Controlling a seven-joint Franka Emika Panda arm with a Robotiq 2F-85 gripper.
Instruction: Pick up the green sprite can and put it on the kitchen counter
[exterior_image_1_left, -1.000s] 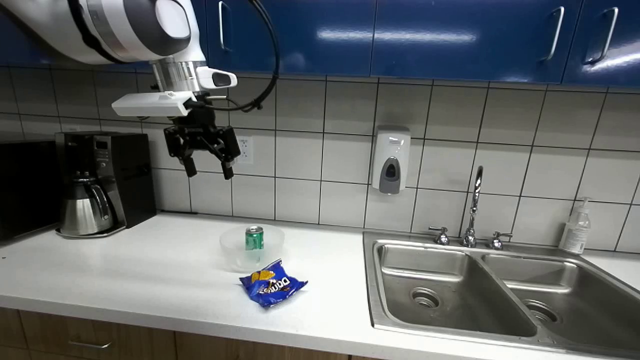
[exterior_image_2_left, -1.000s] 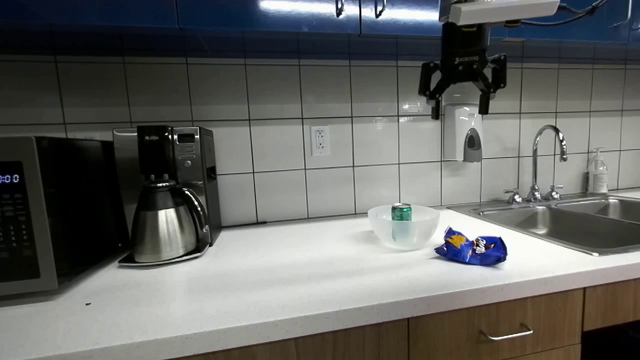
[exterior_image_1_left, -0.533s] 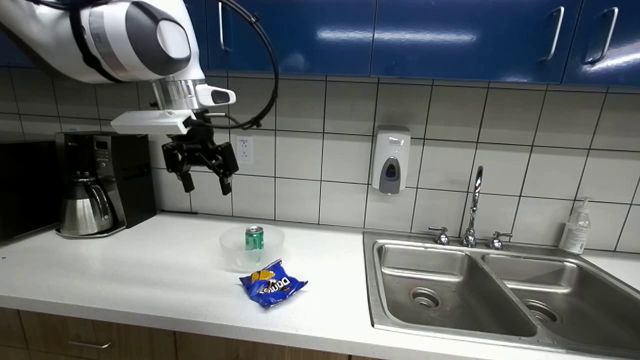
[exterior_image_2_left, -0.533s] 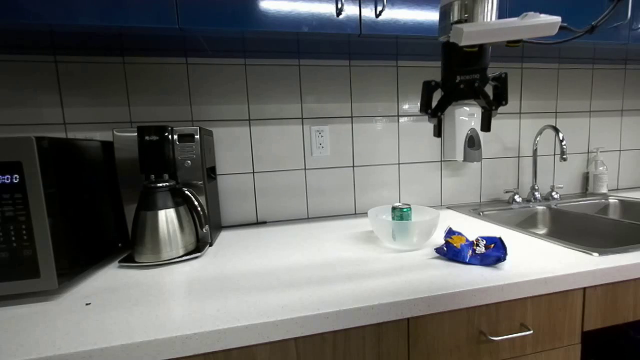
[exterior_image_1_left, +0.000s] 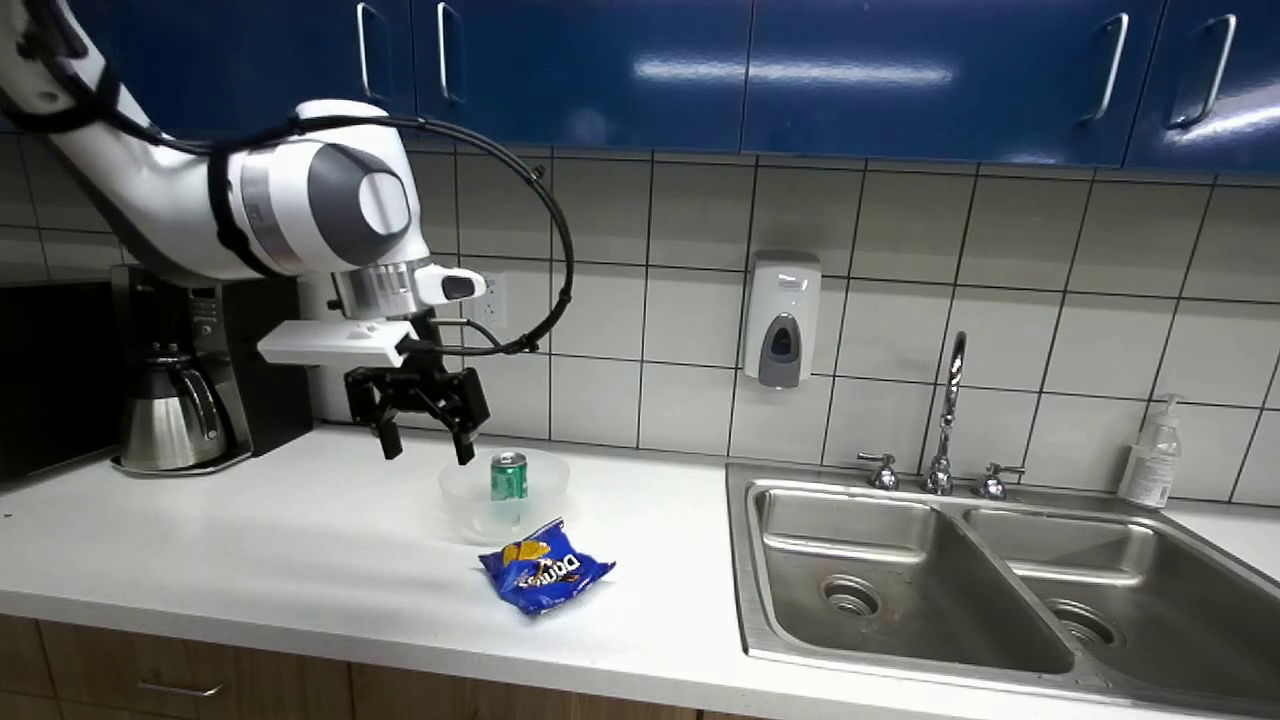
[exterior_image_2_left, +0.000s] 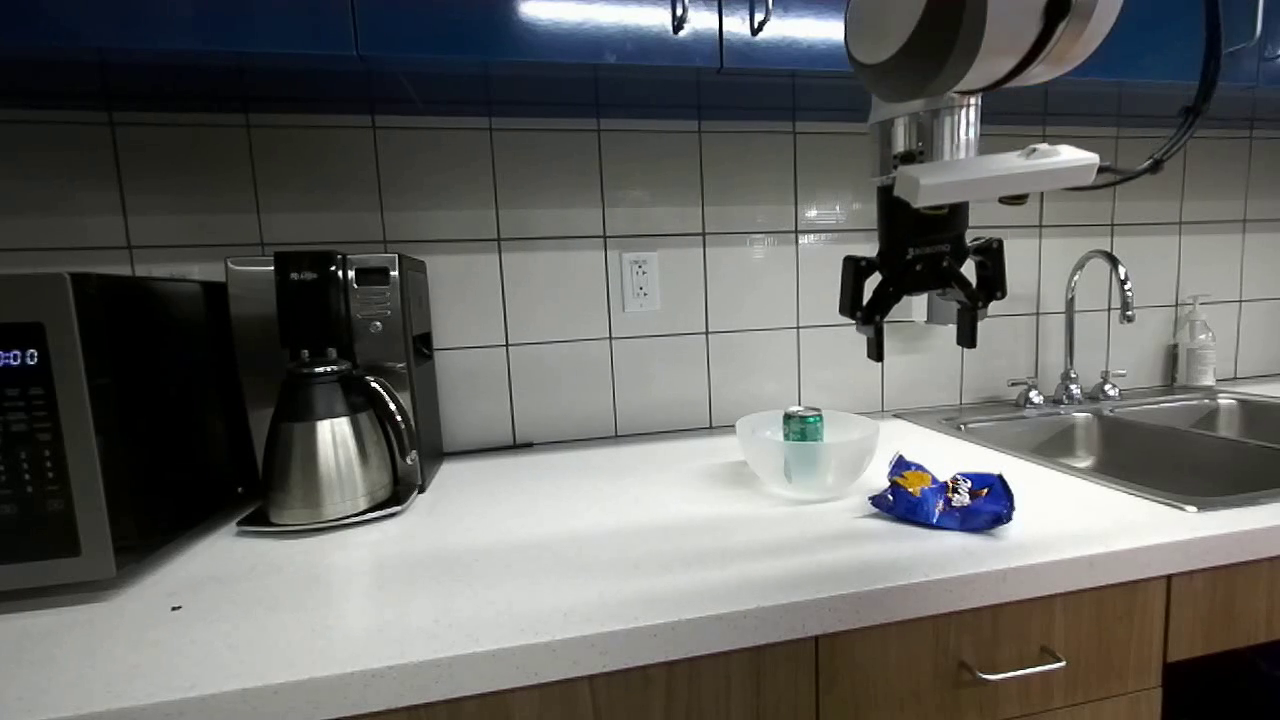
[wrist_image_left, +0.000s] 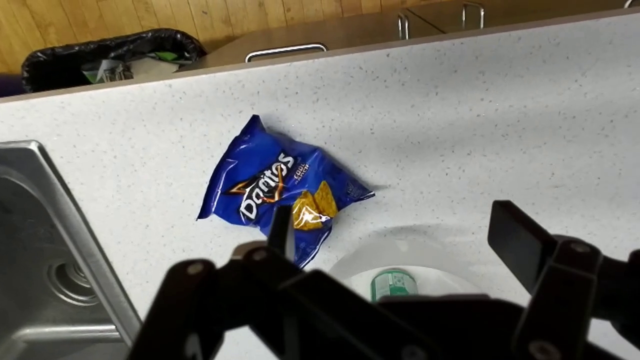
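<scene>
The fingers (exterior_image_2_left: 875, 342) are spread, with a wide gap between their tips, pointing downward above the desk (exterior_image_2_left: 600, 560). The green sprite can (exterior_image_2_left: 803, 424) stands upright inside a translucent bowl (exterior_image_2_left: 845, 465), lower than the fingers and apart from them in both exterior views; in the wrist view it shows between them, partly hidden. A blue Doritos packet (wrist_image_left: 270, 175) lies on the desk just beside the bowl, also below the level of the fingers; in the wrist view one fingertip hides part of it. In both exterior views the coffee maker (exterior_image_2_left: 310, 310) stands to the picture's left of the fingers, and the steel double sink (exterior_image_1_left: 742, 570), set into the desk, to their lower right.
</scene>
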